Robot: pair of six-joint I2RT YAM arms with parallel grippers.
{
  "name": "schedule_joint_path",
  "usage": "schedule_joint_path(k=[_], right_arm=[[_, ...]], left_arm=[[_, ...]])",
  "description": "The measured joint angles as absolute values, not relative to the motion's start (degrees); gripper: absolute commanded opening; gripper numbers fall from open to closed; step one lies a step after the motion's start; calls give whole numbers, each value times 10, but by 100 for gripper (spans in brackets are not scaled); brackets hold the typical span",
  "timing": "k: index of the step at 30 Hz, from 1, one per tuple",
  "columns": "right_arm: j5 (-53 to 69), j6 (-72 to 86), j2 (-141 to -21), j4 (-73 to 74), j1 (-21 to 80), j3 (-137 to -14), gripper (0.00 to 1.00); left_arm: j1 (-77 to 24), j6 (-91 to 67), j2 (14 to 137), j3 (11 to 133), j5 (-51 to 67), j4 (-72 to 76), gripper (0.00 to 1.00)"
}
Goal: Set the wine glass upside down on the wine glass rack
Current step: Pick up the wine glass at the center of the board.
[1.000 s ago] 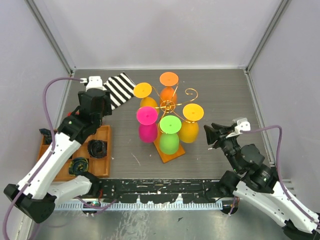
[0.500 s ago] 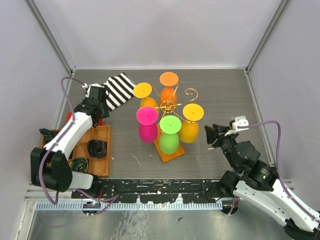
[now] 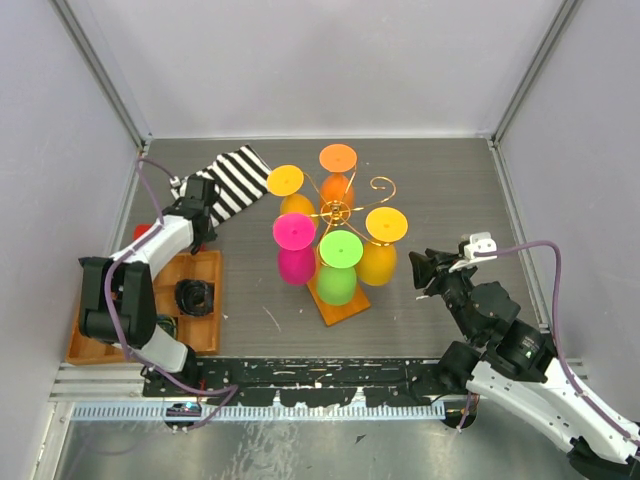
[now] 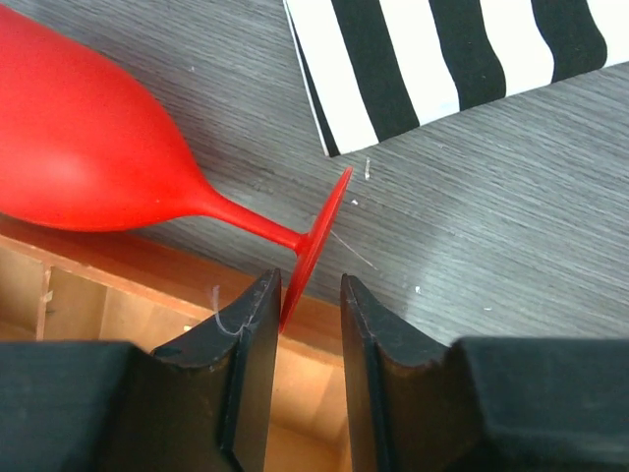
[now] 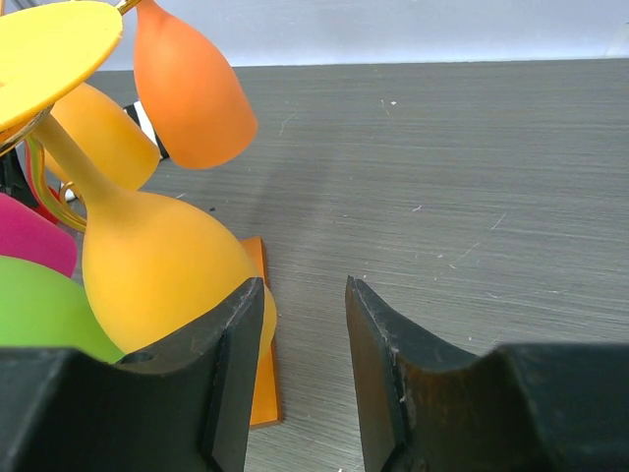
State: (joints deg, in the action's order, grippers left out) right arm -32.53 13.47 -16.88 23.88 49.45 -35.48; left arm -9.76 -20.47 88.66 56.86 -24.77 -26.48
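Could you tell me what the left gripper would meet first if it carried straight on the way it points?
The foot of the red wine glass, which lies on its side: the disc sits edge-on at the left gripper's open jaws, seemingly already entering the gap.

A striped cloth (image 3: 238, 175) lies beyond the compartmented wooden tray (image 3: 203, 268).

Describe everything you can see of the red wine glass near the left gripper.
The red wine glass is opaque matte red and looks plastic, with a rounded bowl, thin stem and flat round foot. It lies on its side on the grey table, bowl alongside the wooden tray, foot seen edge-on. The foot's lower rim sits between the left gripper's jaws, close to one finger, unclamped. The striped cloth lies apart.
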Motion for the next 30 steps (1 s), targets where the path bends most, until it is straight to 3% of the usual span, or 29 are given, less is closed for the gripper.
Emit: schedule_joint_path(k=[16,26,30], right_arm=[[-326,135,-169,239,495,-355,46],[-326,135,-169,239,495,-355,46],[-326,135,-169,239,495,-355,46]], left_arm=[[-91,-196,923,569,-240,-242,24],[-91,-184,940,569,-259,-236,1],[-91,-180,938,569,-259,-234,0]])
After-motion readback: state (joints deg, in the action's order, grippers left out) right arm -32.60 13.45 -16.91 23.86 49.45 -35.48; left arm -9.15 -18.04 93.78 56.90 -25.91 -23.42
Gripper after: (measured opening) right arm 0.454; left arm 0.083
